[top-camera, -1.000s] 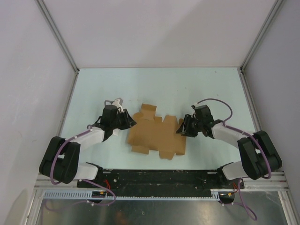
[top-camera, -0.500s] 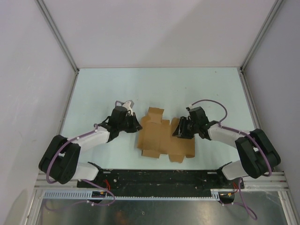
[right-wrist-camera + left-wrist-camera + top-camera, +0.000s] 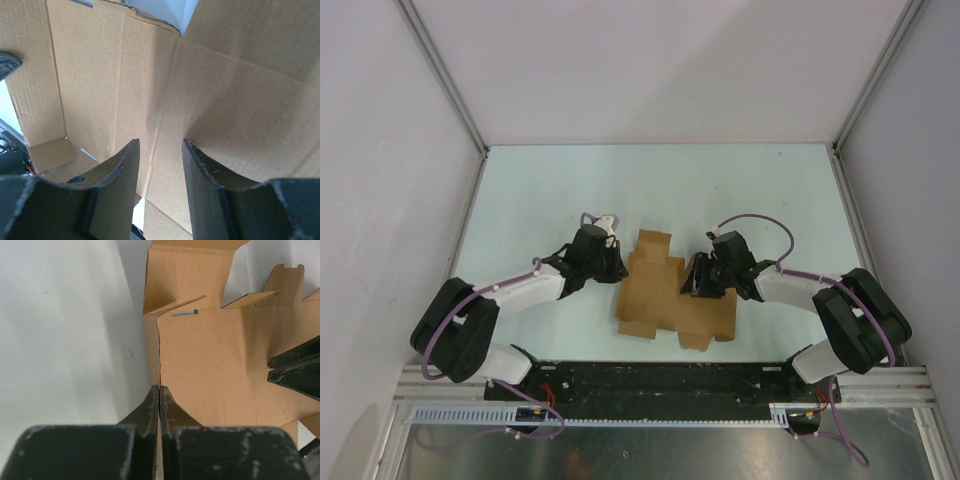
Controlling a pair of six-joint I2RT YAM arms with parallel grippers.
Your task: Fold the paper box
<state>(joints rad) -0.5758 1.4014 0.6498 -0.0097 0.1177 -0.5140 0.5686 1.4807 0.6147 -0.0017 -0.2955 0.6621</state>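
the paper box (image 3: 668, 295) lies on the pale worktop (image 3: 650, 190), close to the near edge, right between the two arms. it is plain brown card, mostly opened out flat, with flaps sticking out at the far side and the near side. one flap at the far left corner tips up a bit.

the left arm (image 3: 520, 290) reaches in from the left. the left fingers (image 3: 149, 407) are pressed tight together, with no gap, right on the left edge of the box. a thin strip of card along that edge stands up and runs straight in between the tips, so they look to be pinching it.

the right arm (image 3: 790, 288) reaches in from the right. the right fingers (image 3: 120, 175) are spread apart, pointing down at the right part of the box. bare card and a fold line show in the gap between them. i cannot tell if the tips touch the card.
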